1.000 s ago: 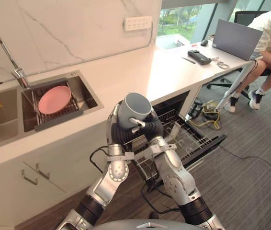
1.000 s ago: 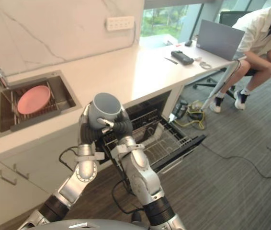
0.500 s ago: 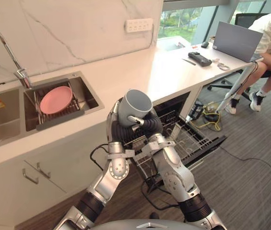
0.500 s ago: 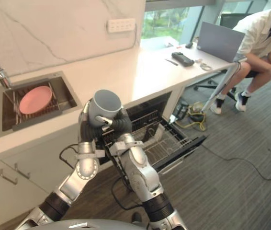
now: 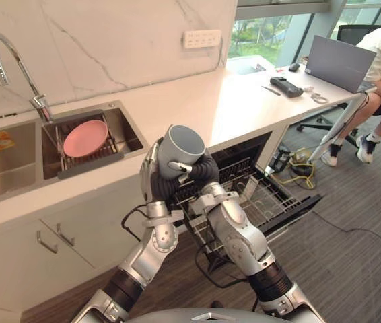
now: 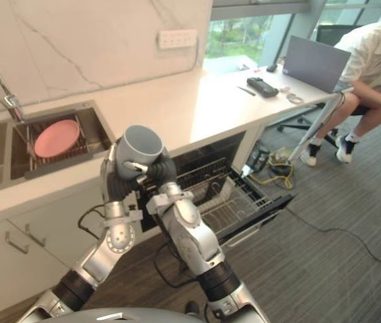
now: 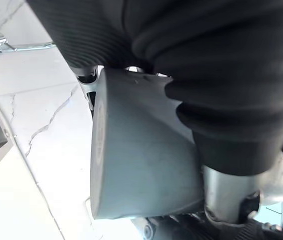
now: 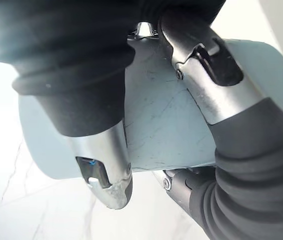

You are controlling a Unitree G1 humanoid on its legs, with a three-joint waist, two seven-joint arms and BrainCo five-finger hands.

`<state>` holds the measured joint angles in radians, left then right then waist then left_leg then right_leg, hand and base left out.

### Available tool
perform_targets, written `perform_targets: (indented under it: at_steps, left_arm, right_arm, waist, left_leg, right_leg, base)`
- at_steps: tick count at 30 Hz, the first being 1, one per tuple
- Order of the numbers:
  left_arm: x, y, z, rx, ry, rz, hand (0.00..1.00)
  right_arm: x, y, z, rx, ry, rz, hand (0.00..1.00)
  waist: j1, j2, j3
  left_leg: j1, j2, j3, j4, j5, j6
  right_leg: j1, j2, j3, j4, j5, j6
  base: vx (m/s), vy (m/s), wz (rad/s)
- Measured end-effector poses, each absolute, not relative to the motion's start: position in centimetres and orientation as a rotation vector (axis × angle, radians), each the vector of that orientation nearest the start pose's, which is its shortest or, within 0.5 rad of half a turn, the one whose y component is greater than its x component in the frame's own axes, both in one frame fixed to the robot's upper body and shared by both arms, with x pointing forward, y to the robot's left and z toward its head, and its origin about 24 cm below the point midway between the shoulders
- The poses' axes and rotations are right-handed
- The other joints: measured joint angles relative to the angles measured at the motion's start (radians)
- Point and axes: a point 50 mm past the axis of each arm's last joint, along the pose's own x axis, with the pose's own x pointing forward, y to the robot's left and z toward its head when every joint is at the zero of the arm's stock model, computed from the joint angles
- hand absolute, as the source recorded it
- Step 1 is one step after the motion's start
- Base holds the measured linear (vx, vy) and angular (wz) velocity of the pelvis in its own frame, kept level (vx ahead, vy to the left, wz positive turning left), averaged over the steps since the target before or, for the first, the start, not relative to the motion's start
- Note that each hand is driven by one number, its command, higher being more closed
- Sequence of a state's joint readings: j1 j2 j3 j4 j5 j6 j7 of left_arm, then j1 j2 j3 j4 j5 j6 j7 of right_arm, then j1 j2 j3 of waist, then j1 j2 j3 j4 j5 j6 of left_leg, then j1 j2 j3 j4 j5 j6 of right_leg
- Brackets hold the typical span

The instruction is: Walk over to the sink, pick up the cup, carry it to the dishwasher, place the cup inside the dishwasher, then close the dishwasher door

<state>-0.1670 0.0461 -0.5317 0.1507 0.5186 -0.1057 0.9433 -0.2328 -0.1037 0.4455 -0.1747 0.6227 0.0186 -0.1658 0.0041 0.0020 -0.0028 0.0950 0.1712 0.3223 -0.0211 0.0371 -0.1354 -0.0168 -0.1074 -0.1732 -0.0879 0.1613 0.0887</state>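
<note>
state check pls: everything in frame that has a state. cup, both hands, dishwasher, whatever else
cup: lifted, mouth up, held in the left hand
left hand: shut on cup
right hand: open against cup
dishwasher door: open, folded down
dishwasher rack: slid out over the door
pink plate: resting in the sink
laptop: lid open

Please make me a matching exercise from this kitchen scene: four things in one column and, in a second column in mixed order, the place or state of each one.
Things
1. cup
2. pink plate
3. dishwasher door
4. laptop

Places or states
A. lowered open
B. on the far end of the counter
C. gripped by the left hand
D. lying in the sink

Pairs: 1-C, 2-D, 3-A, 4-B
</note>
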Motion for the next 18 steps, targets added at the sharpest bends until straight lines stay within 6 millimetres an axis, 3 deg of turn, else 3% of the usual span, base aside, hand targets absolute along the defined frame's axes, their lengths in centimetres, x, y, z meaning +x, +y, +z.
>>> perform_targets:
  at_steps: [8,9,18]
  left_arm:
    - [24.51,6.03,7.03,0.47,-0.529,0.372,1.0]
    - [24.51,6.04,7.03,0.47,-0.529,0.372,1.0]
    - [24.52,6.47,6.96,0.486,-0.538,0.377,1.0]
  right_arm:
    - [26.07,-4.42,12.6,0.504,-0.158,0.455,0.0]
    - [26.08,-4.42,12.63,0.504,-0.159,0.455,1.0]
    - [26.48,-4.38,13.2,0.506,-0.158,0.458,1.0]
  waist:
    - [0.004,0.0,0.0]
    - [0.004,0.0,0.0]
    - [0.02,0.001,0.0]
  left_leg:
    - [-0.004,-0.004,-0.014,-0.003,0.006,0.002]
    - [-0.004,-0.004,-0.016,-0.004,0.006,0.002]
    - [0.011,-0.005,-0.023,-0.035,0.019,-0.007]
  right_leg:
    - [0.004,-0.005,-0.013,0.0,-0.001,0.0]
    - [0.005,-0.005,-0.015,0.0,-0.001,0.0]
    - [0.013,-0.004,-0.027,0.0,-0.006,-0.003]
  base:
    - [-0.01,0.001,0.04]
    - [-0.01,0.002,0.07]
    - [0.0,-0.001,0.02]
